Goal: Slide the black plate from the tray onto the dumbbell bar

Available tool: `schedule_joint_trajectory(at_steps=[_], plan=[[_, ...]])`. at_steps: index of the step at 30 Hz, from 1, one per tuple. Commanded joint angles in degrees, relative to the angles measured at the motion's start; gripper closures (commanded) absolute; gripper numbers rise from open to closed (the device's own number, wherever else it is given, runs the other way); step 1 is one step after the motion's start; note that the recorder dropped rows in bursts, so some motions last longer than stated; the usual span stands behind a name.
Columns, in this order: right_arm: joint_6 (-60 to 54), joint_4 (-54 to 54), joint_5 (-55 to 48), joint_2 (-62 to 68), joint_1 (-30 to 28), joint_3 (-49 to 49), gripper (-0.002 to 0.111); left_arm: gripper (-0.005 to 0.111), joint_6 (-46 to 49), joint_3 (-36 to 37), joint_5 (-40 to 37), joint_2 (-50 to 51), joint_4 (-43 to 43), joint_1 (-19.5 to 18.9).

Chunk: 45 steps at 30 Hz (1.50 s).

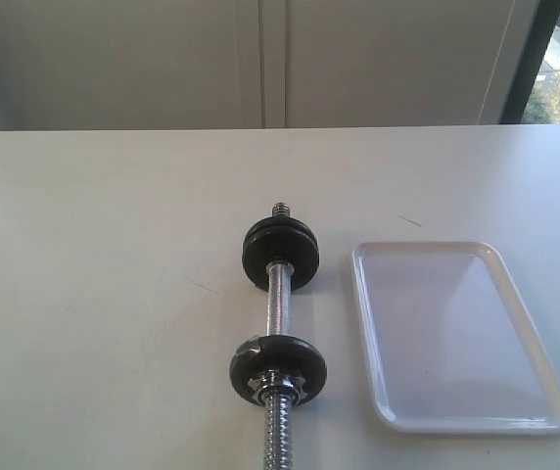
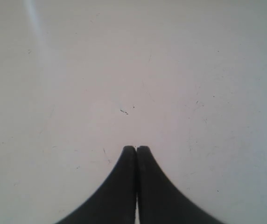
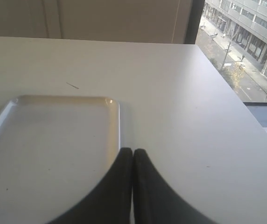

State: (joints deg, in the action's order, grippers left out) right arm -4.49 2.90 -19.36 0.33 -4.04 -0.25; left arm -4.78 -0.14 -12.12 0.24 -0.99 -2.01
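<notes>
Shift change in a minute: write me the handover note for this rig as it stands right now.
Left gripper: shut, empty, over bare table.
Right gripper: shut, empty, above the edge of the tray.
Tray: beside the dumbbell bar, on its right in the exterior view; nothing in it.
Bar: lying on the table; black plate on its far end, second black disc with silver nut near the near end.
Done: plate seems off the tray and on the bar.
Left: likely nothing; no nut shows outside that plate, so check it.
</notes>
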Motion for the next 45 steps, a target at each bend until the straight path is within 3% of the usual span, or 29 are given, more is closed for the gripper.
schedule_joint_trajectory(at_steps=[1,28,36,45], plan=[[-0.7,-0.1,0.1,-0.3,0.1,0.3,0.108,0.107,0.1,0.1,0.1,-0.2,-0.4,0.1],[-0.7,-0.1,0.1,-0.3,0.2,0.3,0.108,0.107,0.1,0.1,0.1,-0.2,-0.4,0.1],[-0.7,-0.1,0.1,-0.3,5.8,0.3,0.108,0.107,0.1,0.1,0.1,-0.2,-0.4,0.1],[-0.7,-0.1,0.1,-0.3,6.0,0.3,0.108,0.107,0.1,0.1,0.1,-0.2,-0.4,0.1]])
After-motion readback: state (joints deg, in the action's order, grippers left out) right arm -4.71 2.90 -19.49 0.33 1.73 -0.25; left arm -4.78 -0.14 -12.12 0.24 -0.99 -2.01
